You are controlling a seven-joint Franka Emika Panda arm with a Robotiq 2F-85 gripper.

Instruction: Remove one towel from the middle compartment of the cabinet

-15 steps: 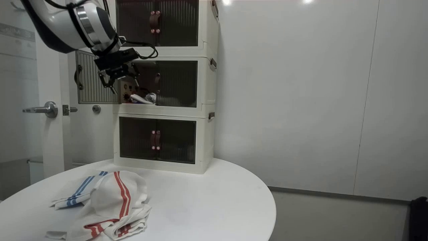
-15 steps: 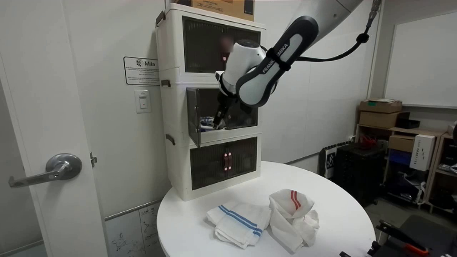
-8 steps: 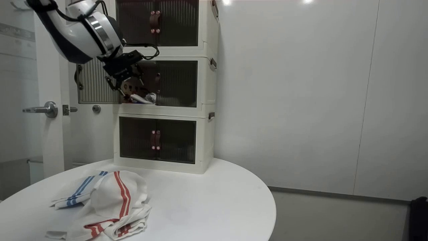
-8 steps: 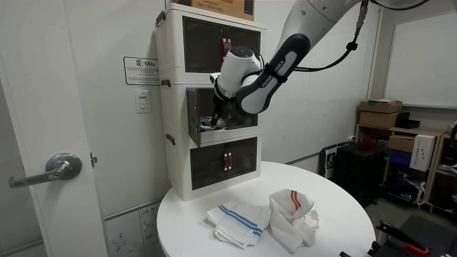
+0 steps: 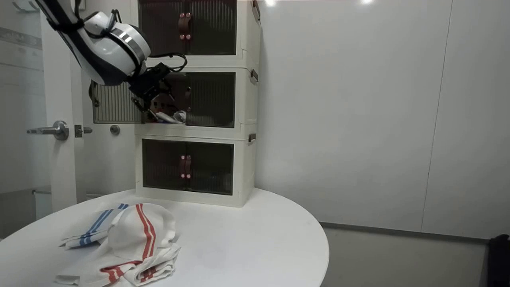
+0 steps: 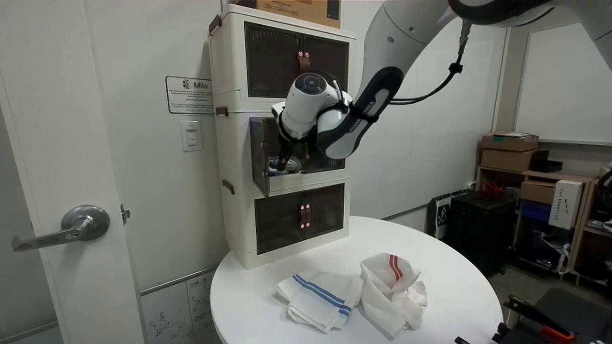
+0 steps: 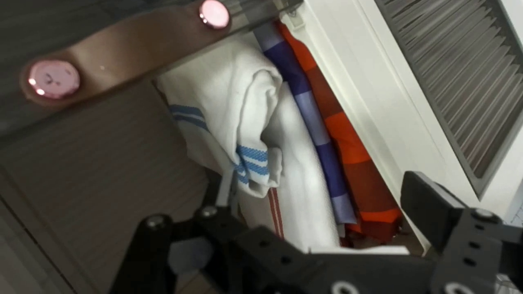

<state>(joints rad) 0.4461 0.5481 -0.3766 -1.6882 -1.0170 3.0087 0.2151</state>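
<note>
The cabinet [image 5: 248,103] [image 6: 236,143] has three stacked compartments. The middle one has its left door [image 5: 116,104] [image 6: 259,155] swung open. In the wrist view, a crumpled white towel with blue stripes [image 7: 220,81] lies on a white towel with a red stripe [image 7: 302,183]. A blue checked cloth [image 7: 316,130] and an orange-red cloth [image 7: 351,151] lie under or beside them. My gripper [image 7: 322,188] is open, its left finger close to the blue-striped towel; contact cannot be told. In both exterior views the gripper [image 5: 162,105] [image 6: 283,167] is at the compartment opening.
The closed right door's brown handle [image 7: 122,49] is close to the wrist camera. The compartment's white bottom front edge is near the right finger. A blue-striped towel [image 6: 320,296] and a red-striped towel [image 6: 392,291] lie on the round white table [image 6: 459,296].
The arm and gripper have moved toward the open middle compartment, bringing the fingers closer to the towels. The gripper stays open. Cabinet doors and table towels have not moved.
</note>
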